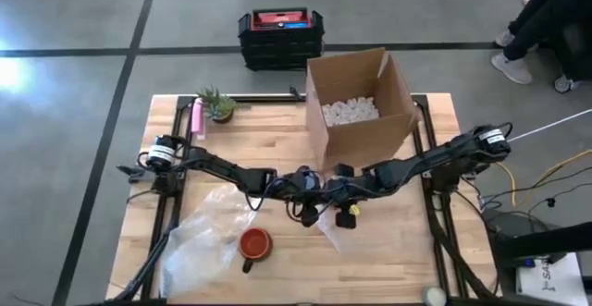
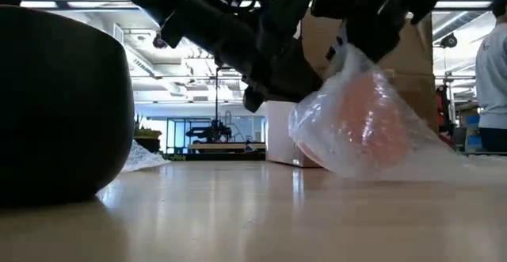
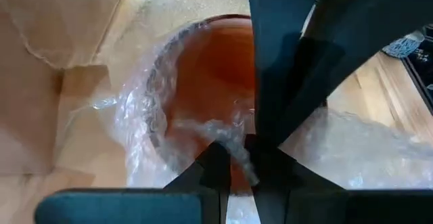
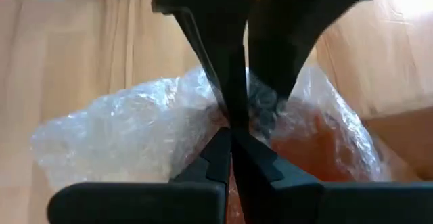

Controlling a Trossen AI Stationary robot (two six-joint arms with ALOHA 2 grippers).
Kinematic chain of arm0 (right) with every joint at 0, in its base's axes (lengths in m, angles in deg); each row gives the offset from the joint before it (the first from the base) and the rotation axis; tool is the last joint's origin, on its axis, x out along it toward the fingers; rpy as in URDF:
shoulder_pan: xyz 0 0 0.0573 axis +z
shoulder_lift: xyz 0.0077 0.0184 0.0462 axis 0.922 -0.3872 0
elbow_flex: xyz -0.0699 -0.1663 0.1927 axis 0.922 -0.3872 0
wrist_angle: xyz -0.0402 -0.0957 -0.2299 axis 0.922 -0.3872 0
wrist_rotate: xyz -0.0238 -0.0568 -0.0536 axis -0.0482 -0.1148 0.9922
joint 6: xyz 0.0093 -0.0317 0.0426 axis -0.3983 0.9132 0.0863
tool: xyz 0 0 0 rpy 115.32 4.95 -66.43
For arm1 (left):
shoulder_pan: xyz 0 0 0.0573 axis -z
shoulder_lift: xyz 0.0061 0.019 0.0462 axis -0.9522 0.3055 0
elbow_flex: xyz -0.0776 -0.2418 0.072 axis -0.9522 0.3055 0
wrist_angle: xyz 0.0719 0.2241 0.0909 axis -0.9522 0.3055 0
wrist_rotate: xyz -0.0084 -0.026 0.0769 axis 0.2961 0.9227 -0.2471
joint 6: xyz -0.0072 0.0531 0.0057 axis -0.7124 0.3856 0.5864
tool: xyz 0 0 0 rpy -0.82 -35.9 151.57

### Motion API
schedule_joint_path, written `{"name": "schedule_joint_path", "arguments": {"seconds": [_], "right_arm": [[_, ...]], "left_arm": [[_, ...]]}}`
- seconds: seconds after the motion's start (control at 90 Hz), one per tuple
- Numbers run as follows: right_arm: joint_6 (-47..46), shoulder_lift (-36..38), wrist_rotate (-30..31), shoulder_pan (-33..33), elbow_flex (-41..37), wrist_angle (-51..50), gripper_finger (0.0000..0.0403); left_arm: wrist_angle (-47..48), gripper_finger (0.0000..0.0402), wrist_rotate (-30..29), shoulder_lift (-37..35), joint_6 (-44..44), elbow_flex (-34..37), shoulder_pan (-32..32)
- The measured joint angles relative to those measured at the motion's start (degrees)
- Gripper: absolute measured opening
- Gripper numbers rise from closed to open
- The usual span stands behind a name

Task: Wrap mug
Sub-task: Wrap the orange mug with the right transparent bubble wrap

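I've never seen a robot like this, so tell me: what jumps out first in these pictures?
Both dark arms meet at mid-table, where the left gripper and right gripper pinch bubble wrap bundled around an orange mug. Behind them stands an open cardboard box of white packing peanuts. A second orange mug sits beside loose wrap near the front edge.

The high view looks straight down on the whole table (image 1: 388, 250), the low view looks level across its surface from table height, and both wrist views sit close above the wrapped mug (image 3: 210, 82), which the low view shares.
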Motion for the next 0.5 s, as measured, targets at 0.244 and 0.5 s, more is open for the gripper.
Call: {"name": "schedule_joint_path", "arguments": {"seconds": [0.244,0.5], "right_arm": [[0.0,-0.4,0.0,0.0,-0.4,-1.7,0.0000],[-1.1,-2.1,-0.1,0.0,-2.0,-0.1,0.0000]], "left_arm": [[-1.8,0.0036,-0.1,-2.3,-0.9,-0.4,0.1],[-1.1,0.0036,0.0,-4.7,-0.8,-0.3,0.8]]}}
